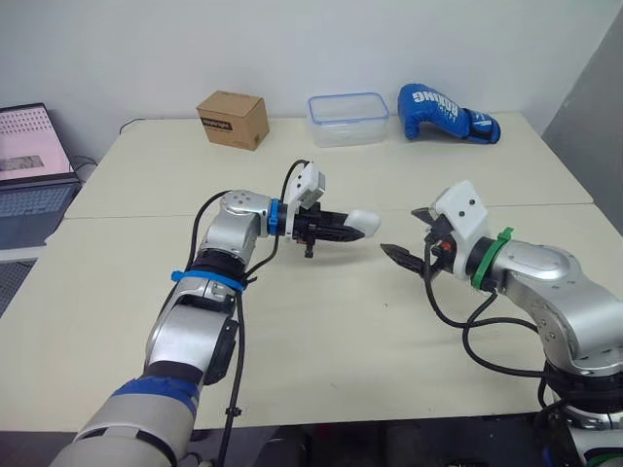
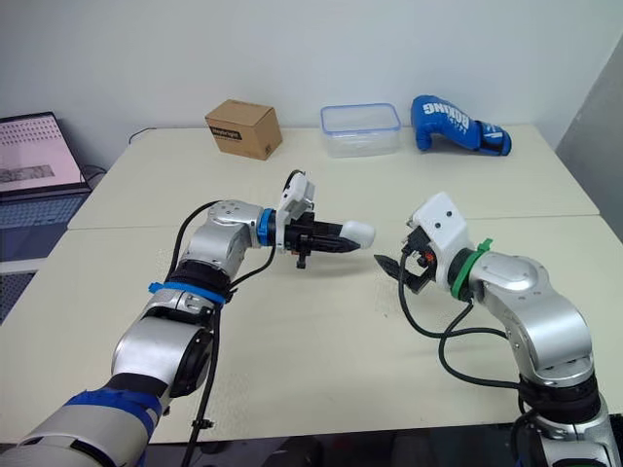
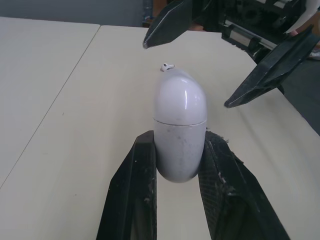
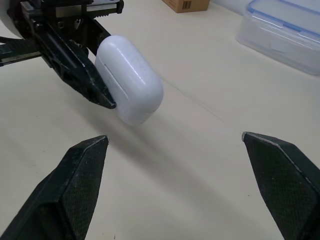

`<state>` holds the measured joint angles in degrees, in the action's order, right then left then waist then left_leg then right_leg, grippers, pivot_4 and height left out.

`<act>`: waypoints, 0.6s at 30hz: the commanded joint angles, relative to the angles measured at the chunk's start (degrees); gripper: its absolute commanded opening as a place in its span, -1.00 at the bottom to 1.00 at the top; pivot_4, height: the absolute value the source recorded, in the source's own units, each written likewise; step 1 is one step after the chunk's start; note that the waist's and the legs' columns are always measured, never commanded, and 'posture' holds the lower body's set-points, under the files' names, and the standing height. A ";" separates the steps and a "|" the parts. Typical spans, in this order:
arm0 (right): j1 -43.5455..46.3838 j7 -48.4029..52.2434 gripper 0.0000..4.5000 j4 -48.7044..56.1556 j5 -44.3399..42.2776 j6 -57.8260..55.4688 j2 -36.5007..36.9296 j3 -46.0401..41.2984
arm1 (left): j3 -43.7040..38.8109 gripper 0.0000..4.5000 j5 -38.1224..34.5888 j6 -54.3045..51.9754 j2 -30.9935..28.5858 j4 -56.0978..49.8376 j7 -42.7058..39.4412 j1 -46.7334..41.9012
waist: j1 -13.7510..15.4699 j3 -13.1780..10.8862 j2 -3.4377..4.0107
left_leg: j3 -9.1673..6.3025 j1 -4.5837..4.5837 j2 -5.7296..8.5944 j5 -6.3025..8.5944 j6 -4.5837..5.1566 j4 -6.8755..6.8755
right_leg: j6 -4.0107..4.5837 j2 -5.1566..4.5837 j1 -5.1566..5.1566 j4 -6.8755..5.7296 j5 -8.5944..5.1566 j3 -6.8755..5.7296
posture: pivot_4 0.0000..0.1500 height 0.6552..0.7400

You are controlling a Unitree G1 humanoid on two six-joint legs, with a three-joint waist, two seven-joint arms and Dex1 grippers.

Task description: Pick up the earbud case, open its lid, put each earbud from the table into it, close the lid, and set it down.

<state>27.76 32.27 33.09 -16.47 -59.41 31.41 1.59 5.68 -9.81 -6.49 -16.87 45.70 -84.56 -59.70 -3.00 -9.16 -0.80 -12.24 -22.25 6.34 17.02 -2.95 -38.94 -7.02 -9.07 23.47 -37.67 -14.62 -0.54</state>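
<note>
My left gripper (image 1: 341, 229) is shut on the white earbud case (image 1: 365, 223), holding it above the middle of the table with its rounded lid end pointing toward my right arm. The lid is closed, its seam (image 3: 179, 121) showing in the left wrist view. My right gripper (image 1: 399, 231) hangs open just right of the case, its two black fingers spread wide with nothing between them; the case (image 4: 129, 78) lies a short way ahead of it. One small white earbud (image 3: 166, 65) lies on the table beyond the case.
At the back of the table (image 1: 341, 331) stand a cardboard box (image 1: 234, 119), a clear lidded container with a blue rim (image 1: 348, 119) and a blue boxing glove (image 1: 446, 112). A laptop (image 1: 29, 165) sits off the left edge.
</note>
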 commanded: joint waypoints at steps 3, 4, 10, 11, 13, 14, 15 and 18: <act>2.38 -1.84 0.99 -1.39 -0.16 1.76 -0.18 -0.59 | 0.83 -0.67 -1.05 -1.84 -1.01 -5.69 -1.26 1.09 | 0.02 0.00 0.00 | 0.02 0.00 0.00 0.00 0.00 0.00 | 0.00 0.00 0.01 0.00 0.00 0.02 | 1.00 1.00; 2.88 -2.17 0.99 -1.76 -0.95 1.43 -0.97 -1.35 | 0.99 -0.67 -1.08 -1.98 -1.12 -6.15 -1.41 1.44 | 0.02 0.00 0.00 | 0.02 0.00 0.00 0.00 0.00 0.01 | 0.00 0.00 0.02 0.00 0.00 0.02 | 1.00 1.00; 4.62 -3.61 0.99 -3.12 -4.52 -1.06 -3.70 -5.44 | 1.90 -0.67 -0.21 0.69 -1.68 -6.33 -1.47 2.47 | 0.13 0.00 0.00 | 0.02 0.00 -0.01 0.00 0.00 0.01 | 0.00 -0.01 0.03 0.00 0.00 0.03 | 1.00 1.00; 5.06 -4.18 0.99 -3.32 -5.59 -2.08 -4.71 -6.78 | 2.00 -0.67 -0.16 0.86 -1.73 -6.16 -1.50 2.55 | 0.17 0.00 0.00 | 0.02 0.00 0.01 0.00 0.00 0.01 | 0.00 -0.02 0.03 0.01 0.00 0.04 | 1.00 1.00; 6.82 -5.51 0.99 -3.92 -8.40 -5.25 -7.18 -10.73 | 2.14 -0.67 -0.13 1.11 -1.74 -5.72 -1.49 2.62 | 0.17 0.00 0.00 | 0.04 0.00 0.01 0.00 0.00 0.01 | 0.00 -0.02 0.03 0.00 0.00 0.05 | 1.00 1.00; 7.32 -5.82 0.99 -4.00 -9.12 -6.15 -7.59 -11.70 | 2.18 -0.67 -0.22 1.15 -1.73 -5.62 -1.45 2.62 | 0.17 0.00 0.00 | 0.03 0.00 0.00 0.00 0.00 0.00 | 0.00 -0.02 0.04 -0.02 0.00 0.05 | 1.00 1.00; 7.56 -5.95 0.99 -4.00 -9.59 -6.67 -7.55 -12.07 | 2.19 -0.67 -0.39 1.14 -1.67 -5.51 -1.33 2.56 | 0.19 0.00 0.00 | 0.03 0.00 -0.01 0.00 0.00 0.01 | 0.00 -0.02 0.04 -0.02 0.00 0.05 | 1.00 1.00; 6.79 -5.57 0.99 -3.14 -10.24 -7.17 -5.66 -10.98 | 1.84 -0.67 -0.94 0.74 -1.40 -4.86 -0.78 1.98 | 0.20 0.01 0.01 | 0.03 0.00 0.00 0.00 0.00 0.01 | 0.01 -0.02 0.04 -0.01 0.00 0.05 | 1.00 1.00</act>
<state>34.70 26.43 28.11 -25.94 -66.37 24.56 -9.06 8.35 -9.83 -5.87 -18.35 41.34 -85.58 -56.38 -2.80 -9.15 -0.79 -12.21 -22.25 6.35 17.02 -2.94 -38.93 -7.01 -9.09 23.51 -37.68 -14.61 -0.49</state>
